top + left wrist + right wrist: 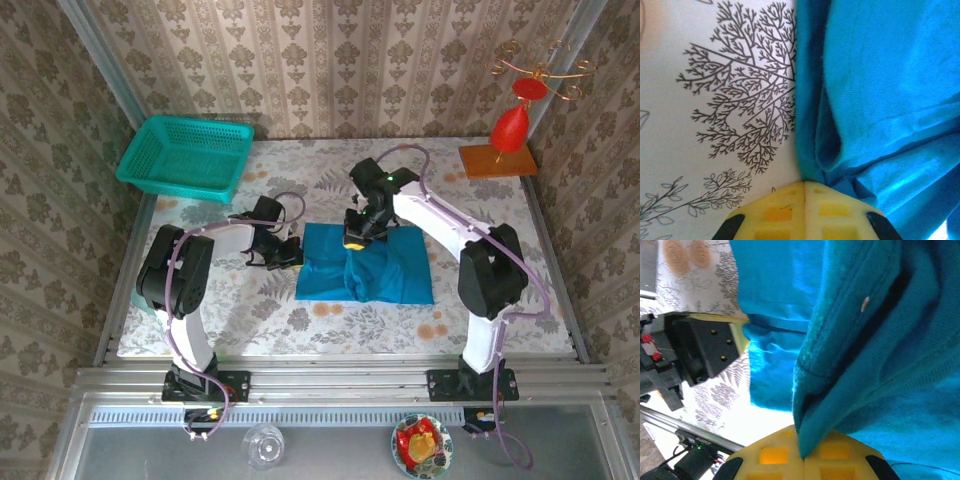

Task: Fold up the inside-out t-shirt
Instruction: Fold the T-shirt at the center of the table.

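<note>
So the left claw is pinched tight on the t-shirt at its left edge. The right claw is clamped on a fold by its far edge.

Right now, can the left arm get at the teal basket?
Probably yes: open table lies between the left gripper and the basket at the far left. But its jaws look shut on the t-shirt at its left edge, so it would have to let go first.
</note>
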